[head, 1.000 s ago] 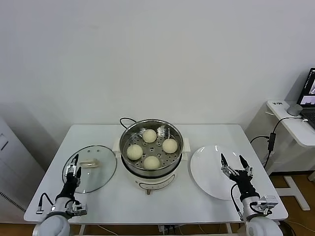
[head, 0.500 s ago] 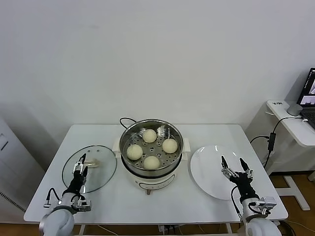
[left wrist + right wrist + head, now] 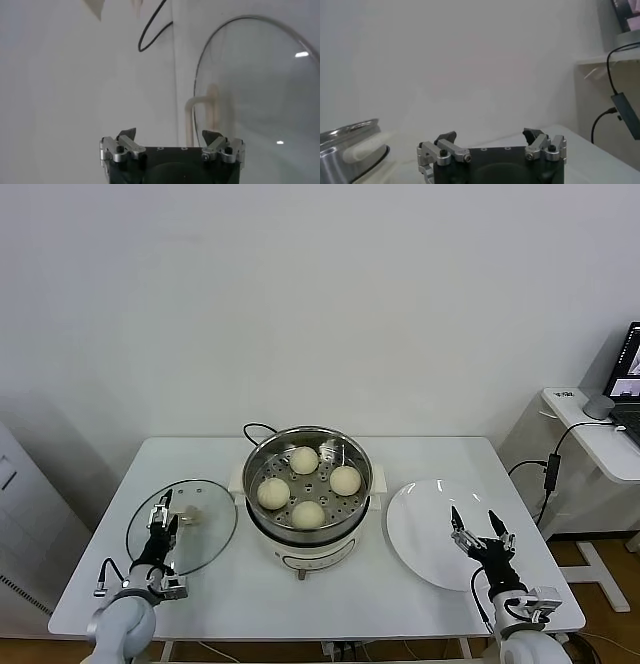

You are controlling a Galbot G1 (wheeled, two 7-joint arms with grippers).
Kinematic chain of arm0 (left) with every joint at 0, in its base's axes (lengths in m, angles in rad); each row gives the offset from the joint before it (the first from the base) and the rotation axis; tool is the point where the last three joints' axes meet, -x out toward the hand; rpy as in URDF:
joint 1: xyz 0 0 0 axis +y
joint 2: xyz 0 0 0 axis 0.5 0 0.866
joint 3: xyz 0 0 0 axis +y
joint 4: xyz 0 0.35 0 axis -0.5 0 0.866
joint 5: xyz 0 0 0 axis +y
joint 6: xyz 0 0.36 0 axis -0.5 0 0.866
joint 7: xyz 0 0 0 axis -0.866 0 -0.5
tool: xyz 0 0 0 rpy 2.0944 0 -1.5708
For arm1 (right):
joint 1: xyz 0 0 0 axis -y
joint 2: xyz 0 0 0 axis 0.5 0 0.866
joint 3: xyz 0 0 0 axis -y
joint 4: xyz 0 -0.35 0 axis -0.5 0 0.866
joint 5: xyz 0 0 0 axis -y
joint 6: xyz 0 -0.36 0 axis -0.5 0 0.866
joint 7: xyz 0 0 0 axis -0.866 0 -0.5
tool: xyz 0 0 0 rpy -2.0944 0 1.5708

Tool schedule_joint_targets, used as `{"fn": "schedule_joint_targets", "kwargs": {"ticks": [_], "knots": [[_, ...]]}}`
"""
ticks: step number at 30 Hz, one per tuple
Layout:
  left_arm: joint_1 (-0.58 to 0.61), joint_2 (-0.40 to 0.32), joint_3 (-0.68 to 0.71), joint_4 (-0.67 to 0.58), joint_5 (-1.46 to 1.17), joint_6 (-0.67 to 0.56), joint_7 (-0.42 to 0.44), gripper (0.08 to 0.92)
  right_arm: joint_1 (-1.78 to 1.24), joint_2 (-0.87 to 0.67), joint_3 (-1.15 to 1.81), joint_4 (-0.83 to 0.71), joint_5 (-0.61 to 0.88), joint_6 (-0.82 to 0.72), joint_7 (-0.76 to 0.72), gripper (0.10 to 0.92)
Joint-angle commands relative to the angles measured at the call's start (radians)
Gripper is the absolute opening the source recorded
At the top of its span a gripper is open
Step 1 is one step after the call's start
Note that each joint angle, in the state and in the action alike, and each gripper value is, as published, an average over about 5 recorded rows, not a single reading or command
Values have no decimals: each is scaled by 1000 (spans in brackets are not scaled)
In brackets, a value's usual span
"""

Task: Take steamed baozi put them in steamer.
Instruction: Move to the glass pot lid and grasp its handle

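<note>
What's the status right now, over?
Left gripper open over glass lid. Right gripper open over white plate. Four baozi in steamer. Nothing blocking.

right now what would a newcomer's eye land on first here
The shiny steamer mid-table, with four steamed baozi inside it. Left of it lies a glass lid under the open left end effector; on its right, an empty white plate under the open right end effector.

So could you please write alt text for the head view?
Four baozi sit in the open steamer at table centre. The glass lid lies left under the open left gripper; the open right gripper hovers over the white plate.
</note>
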Motion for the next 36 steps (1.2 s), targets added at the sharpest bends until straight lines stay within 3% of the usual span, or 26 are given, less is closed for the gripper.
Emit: {"fn": "schedule_joint_targets", "kwargs": {"ticks": [1, 36], "knots": [[-31, -1, 4, 49, -15, 24, -6, 823, 0, -1, 1, -1, -2, 1, 1, 823], [-132, -25, 37, 149, -96, 93, -33, 823, -5, 18, 1, -39, -25, 16, -2, 823]]}}
